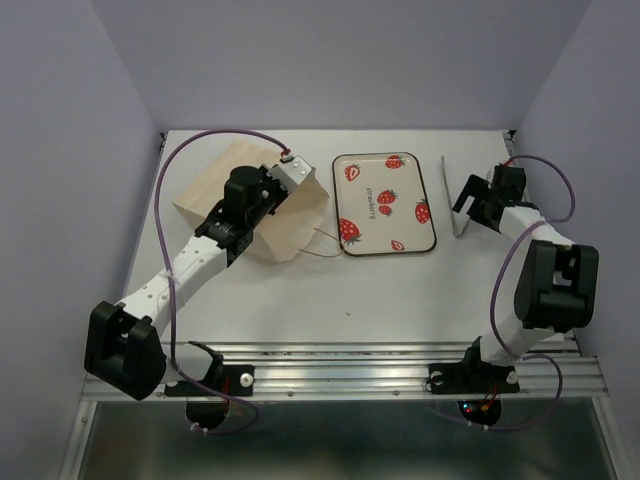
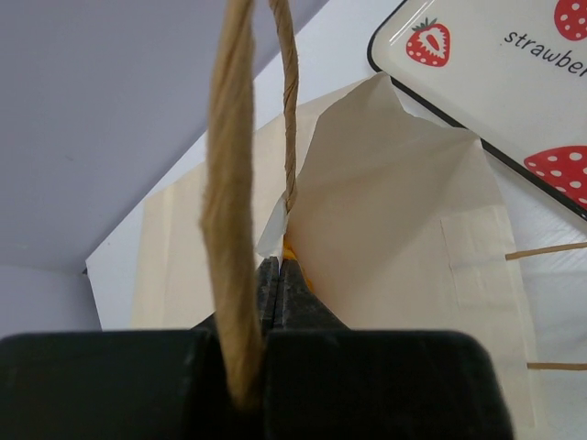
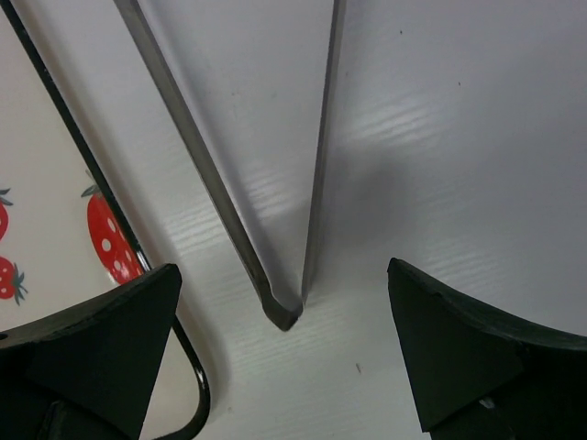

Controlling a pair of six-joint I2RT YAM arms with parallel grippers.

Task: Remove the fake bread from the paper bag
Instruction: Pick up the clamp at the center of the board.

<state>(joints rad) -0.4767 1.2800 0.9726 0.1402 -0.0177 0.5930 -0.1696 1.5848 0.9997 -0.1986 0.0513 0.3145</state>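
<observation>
The paper bag (image 1: 210, 195) lies at the left of the table, its mouth towards the tray. My left gripper (image 1: 275, 195) is over the mouth. In the left wrist view its fingers (image 2: 295, 284) are pressed together at the rim of the bag (image 2: 394, 238), seemingly pinching the paper. One cord handle (image 2: 229, 211) hangs across the lens. A sliver of orange fake bread (image 2: 291, 249) shows inside the mouth; the rest is hidden. My right gripper (image 1: 472, 203) is open and empty at the far right, its jaws either side of metal tongs (image 3: 275, 275).
A strawberry-print white tray (image 1: 385, 205) lies beside the bag's mouth; its edge shows in the left wrist view (image 2: 477, 101) and the right wrist view (image 3: 55, 156). The tongs (image 1: 458, 215) lie right of the tray. Walls enclose the table at the back and sides.
</observation>
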